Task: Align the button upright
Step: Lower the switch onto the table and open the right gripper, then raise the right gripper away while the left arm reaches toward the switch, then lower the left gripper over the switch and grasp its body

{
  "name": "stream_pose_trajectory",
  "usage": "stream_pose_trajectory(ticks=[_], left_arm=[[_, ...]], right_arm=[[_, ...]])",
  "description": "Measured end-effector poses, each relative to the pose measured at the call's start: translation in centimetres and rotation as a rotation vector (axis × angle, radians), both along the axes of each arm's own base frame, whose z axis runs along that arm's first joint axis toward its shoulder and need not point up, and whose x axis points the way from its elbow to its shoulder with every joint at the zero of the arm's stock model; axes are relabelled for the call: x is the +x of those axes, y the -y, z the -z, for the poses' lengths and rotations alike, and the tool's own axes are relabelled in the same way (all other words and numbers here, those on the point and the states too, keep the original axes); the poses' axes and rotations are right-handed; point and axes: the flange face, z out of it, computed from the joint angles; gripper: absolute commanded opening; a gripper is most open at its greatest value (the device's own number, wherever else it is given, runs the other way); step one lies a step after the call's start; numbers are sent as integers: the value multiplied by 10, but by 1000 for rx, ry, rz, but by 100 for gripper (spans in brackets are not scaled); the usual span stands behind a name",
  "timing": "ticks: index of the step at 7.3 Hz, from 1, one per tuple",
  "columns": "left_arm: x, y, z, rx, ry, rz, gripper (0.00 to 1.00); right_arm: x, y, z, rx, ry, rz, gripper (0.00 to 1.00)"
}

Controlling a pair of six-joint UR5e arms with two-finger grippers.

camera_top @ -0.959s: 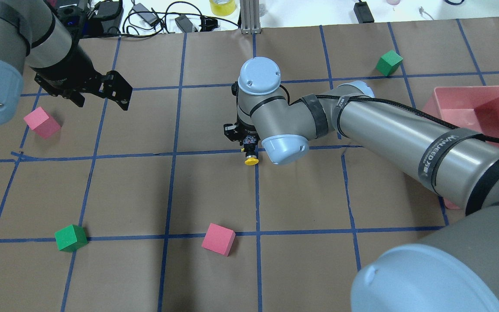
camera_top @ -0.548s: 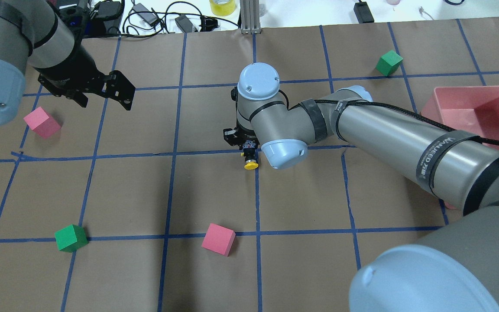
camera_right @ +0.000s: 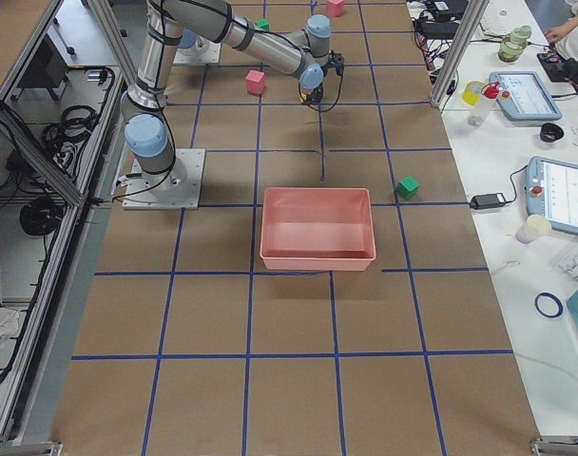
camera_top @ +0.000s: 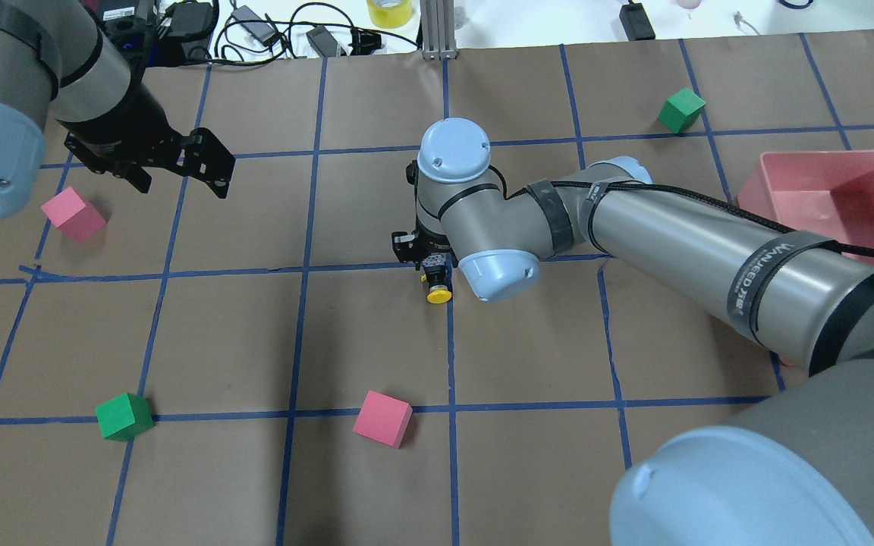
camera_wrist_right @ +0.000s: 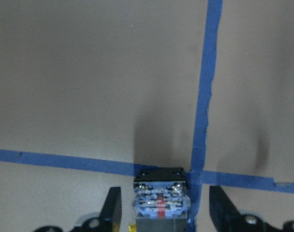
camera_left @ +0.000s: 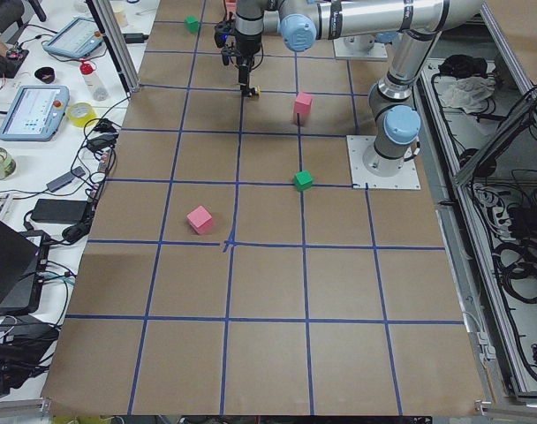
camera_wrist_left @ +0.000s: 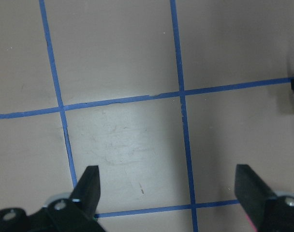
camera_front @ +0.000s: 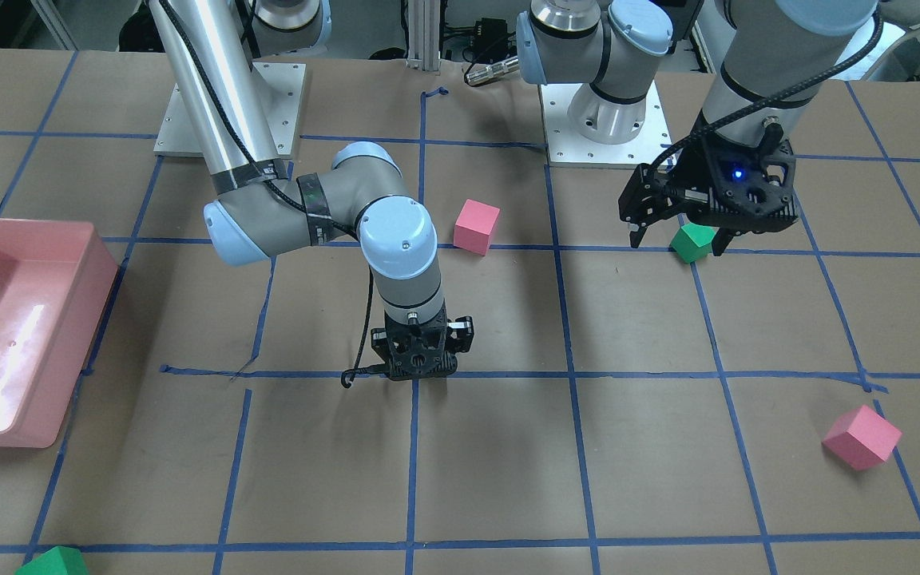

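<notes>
Button [camera_top: 438, 293] on its side, long axis along table (yellow cap robotward)

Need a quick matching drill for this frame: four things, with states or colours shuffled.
Things:
1. button
2. left gripper
3. right gripper
4. bin

States:
A. pink, on the robot's right side
B. open, nothing between the jaws
C. open, jaws either side of the button
D. yellow cap, black body

Pairs: 1-D, 2-B, 3-C, 4-A
</notes>
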Motion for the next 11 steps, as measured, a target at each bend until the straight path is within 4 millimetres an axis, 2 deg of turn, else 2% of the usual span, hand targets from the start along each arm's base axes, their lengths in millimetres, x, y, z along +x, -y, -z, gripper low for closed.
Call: stream_pose_trajectory(ticks=[1, 2, 3, 4, 5, 6, 7, 8, 9, 10, 11], left_arm=[[2, 0, 1, 4, 2, -3, 100], [6, 1, 0, 2, 9, -12, 100], [11, 3, 0, -2, 21, -23, 100], [15, 4, 1, 0, 28, -32, 100], [13, 4, 5, 4, 25, -43, 100], [6, 3, 11, 2, 11, -72, 100], [-15, 2, 20, -32, -7, -90, 100], [-43, 2, 36, -97, -24, -88, 100], [-67, -1, 60, -161, -44, -102, 100], [-85, -7, 85, -207, -65, -119, 100], [-104, -13, 106, -241, -86, -129, 100]], right_arm=[[1, 2, -7, -13, 5, -2, 100], [1, 9, -25, -43, 16, -4, 100], [-6, 15, -54, -65, 22, 5, 100], [-26, 19, -90, -59, 15, 19, 100], [-65, 21, -129, -36, -4, 17, 100], [-118, 20, -167, -7, -23, -6, 100], [-170, 13, -206, 22, -37, -31, 100], [-201, -4, -251, 42, -47, -44, 100], [-213, -23, -301, 50, -56, -49, 100], [-219, -38, -341, 50, -75, -51, 100], [-222, -45, -363, 45, -96, -50, 100]])
